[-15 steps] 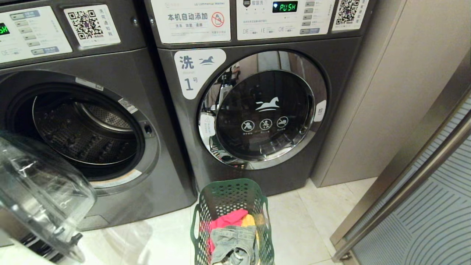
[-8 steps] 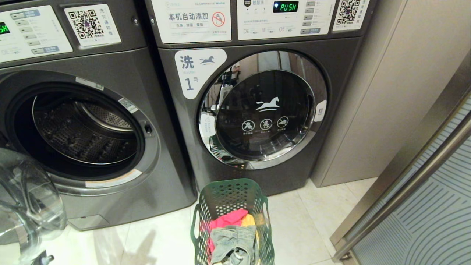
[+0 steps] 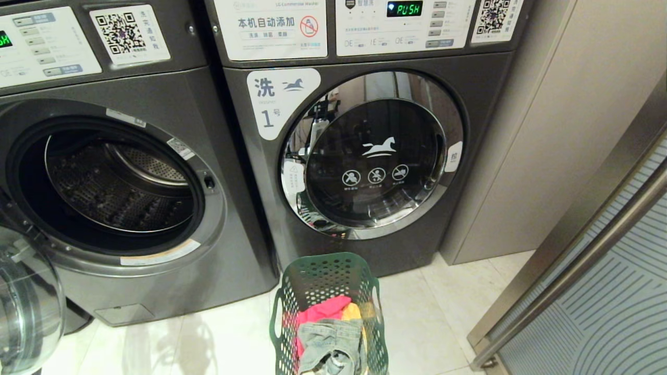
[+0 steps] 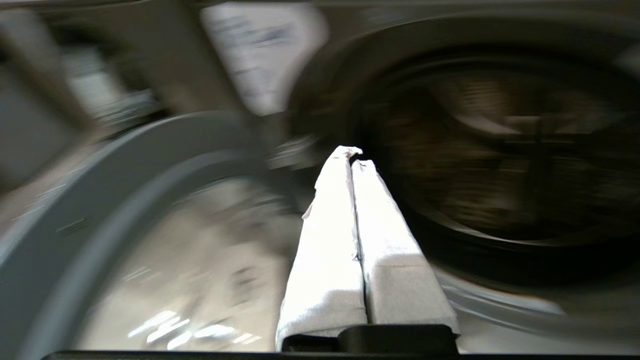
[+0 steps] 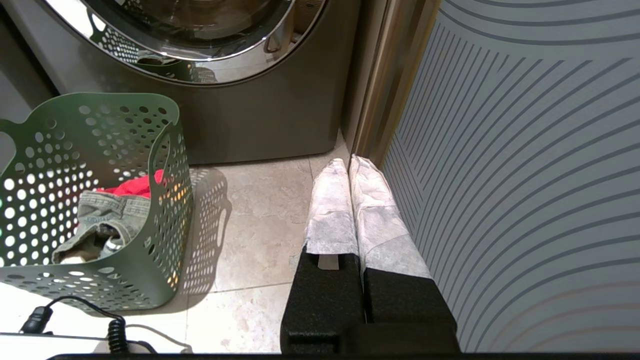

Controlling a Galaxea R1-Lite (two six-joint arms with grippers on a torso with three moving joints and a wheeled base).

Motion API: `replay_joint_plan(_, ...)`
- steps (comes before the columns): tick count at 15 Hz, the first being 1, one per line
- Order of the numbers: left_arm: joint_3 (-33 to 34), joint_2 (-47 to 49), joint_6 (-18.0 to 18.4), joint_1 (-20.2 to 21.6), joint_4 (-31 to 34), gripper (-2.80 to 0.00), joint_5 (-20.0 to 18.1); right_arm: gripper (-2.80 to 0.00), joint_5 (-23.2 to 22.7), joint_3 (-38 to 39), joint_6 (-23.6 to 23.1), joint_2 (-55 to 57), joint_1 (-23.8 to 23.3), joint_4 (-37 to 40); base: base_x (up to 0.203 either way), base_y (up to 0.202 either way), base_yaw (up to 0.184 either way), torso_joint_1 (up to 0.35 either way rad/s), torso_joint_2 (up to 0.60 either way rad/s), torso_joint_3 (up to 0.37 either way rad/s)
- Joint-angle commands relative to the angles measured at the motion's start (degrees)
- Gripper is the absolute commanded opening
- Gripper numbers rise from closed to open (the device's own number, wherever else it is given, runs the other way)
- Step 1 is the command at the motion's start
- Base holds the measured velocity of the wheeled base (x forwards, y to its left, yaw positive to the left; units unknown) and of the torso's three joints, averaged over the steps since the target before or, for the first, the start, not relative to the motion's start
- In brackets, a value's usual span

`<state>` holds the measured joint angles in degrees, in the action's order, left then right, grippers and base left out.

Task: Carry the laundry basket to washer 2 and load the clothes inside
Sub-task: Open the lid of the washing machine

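Tiled laundry floor, left pincer [image 4: 351,156] closed, level.

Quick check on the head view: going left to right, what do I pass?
Swung-open glass door → open washer drum → laundry basket holding the clothes, in front of the shut washer marked 1 → beige wall panel → striped sliding door.
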<state>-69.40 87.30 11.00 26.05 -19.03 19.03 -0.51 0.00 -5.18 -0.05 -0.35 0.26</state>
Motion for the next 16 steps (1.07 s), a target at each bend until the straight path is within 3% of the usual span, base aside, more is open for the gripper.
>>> replay_joint_plan(1, -0.62, 6.74, 1.45, 1.12, -1.65, -2.80, 20.36, -2.80, -0.02, 0.00, 0.00, -0.04, 0.00, 0.01, 0.000, 0.000, 0.000, 0.000, 0.00, 0.000)
replay_joint_plan(2, -1.78, 9.25, 1.67, 3.91, -3.46, -2.80, 23.05, -2.80, -0.01, 0.00, 0.00, -0.04, 0.00, 0.01, 0.000, 0.000, 0.000, 0.000, 0.00, 0.000)
replay_joint_plan(5, -5.31, 13.79, 4.02, 10.90, -5.99, -2.80, 24.97, -2.80, -0.02, 0.00, -0.01, -0.04, 0.00, 0.01, 0.000, 0.000, 0.000, 0.000, 0.00, 0.000)
replay_joint_plan(16, -7.05, 19.38, 4.47, 17.64, -5.67, -2.80, 24.74, -2.80, -0.02, 0.00, 0.00, -0.04, 0.00, 0.01, 0.000, 0.000, 0.000, 0.000, 0.00, 0.000)
